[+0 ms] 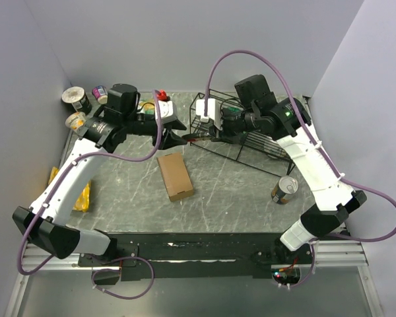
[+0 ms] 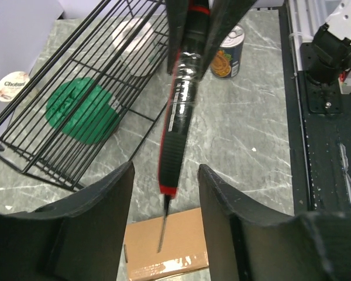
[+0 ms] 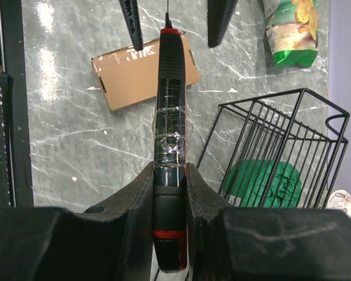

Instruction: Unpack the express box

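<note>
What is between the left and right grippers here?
A red-and-black cutter: the right gripper is shut on its handle, and its blade end reaches, untouched, between the open fingers of the left gripper. Both wrist views show it.

Tool (image 2: 178, 111), clamped in right gripper (image 3: 169, 171), has only its thin tip near middle of gap between left fingers (image 2: 99, 216); wide clearance each side. Box (image 2: 171, 246) on table under tool tip, apart from it. Basket (image 2: 76, 88) close ahead-left of left gripper (image 2: 165, 172), blocks that side. Ahead-right: bare table (image 2: 251, 146), free up to can (image 2: 228, 52). Basket also just beside right gripper; table between right gripper and box open. Chip bag (image 3: 289, 29) beyond left fingers, off to side.
</note>
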